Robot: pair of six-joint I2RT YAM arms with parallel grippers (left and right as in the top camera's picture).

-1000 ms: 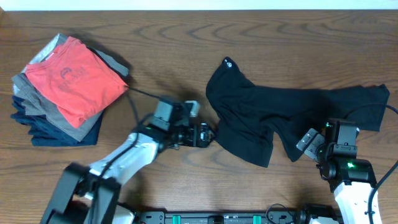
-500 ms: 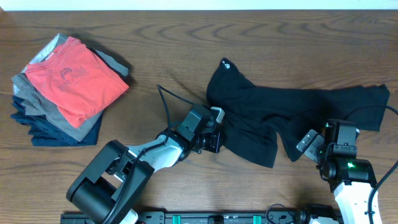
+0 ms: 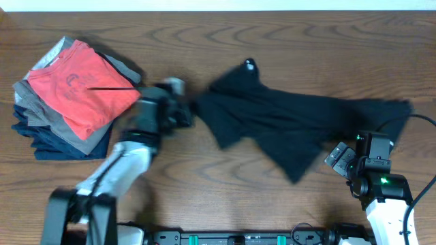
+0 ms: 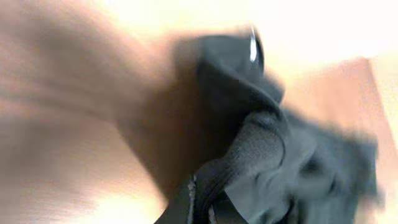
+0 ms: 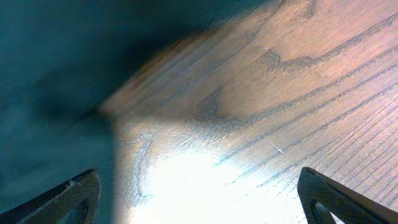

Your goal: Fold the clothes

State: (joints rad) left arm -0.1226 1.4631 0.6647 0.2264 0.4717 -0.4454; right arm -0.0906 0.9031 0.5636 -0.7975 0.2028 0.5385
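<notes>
Right of the folded stack (image 3: 68, 102), just beside it: left gripper (image 3: 185, 113) clamped shut on the stack-side edge of the black garment (image 3: 286, 119). Garment sprawls further right of the stack, crumpled, white logo (image 3: 250, 65) showing. Right gripper (image 3: 338, 156) sits well right of the stack, by the garment's lower far edge, jaws wide apart, holding nothing. Risks: the pinch is on bunched cloth and could slip; one-ended tension ropes the fabric instead of flattening it; left arm is close enough to knock the stack.
</notes>
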